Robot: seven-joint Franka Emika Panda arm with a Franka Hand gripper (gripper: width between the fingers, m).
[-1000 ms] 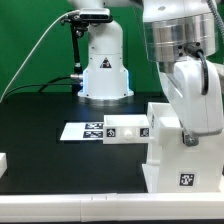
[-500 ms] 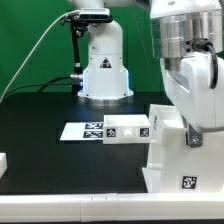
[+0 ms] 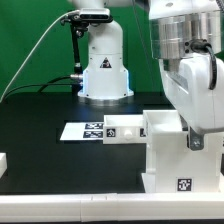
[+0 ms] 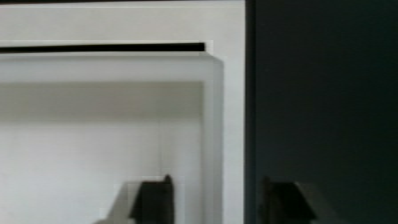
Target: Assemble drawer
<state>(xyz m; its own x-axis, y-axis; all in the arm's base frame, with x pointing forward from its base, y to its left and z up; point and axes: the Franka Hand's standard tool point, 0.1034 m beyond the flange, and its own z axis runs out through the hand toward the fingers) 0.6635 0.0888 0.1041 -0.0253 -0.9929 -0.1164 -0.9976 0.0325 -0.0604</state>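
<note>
The white drawer box [image 3: 168,165] stands at the exterior view's right, near the table's front edge, with a marker tag low on its front. My gripper [image 3: 193,140] comes down on its upper right part, mostly hidden behind the arm's hand. In the wrist view the two dark fingertips straddle one thin side wall [image 4: 221,110] of the box, and the gripper [image 4: 221,205] is opening to let go of that wall. The box's pale inside [image 4: 98,130] lies on one side of the wall and the black table [image 4: 329,100] on the other.
The marker board [image 3: 95,130] lies flat on the black table at mid-depth, left of the box. The arm's white base [image 3: 105,70] stands behind it. A small white piece [image 3: 3,160] shows at the exterior view's left edge.
The box's upper left corner has shifted left and a little down in the exterior view, as if the box turned slightly. The arm's hand has barely moved.
</note>
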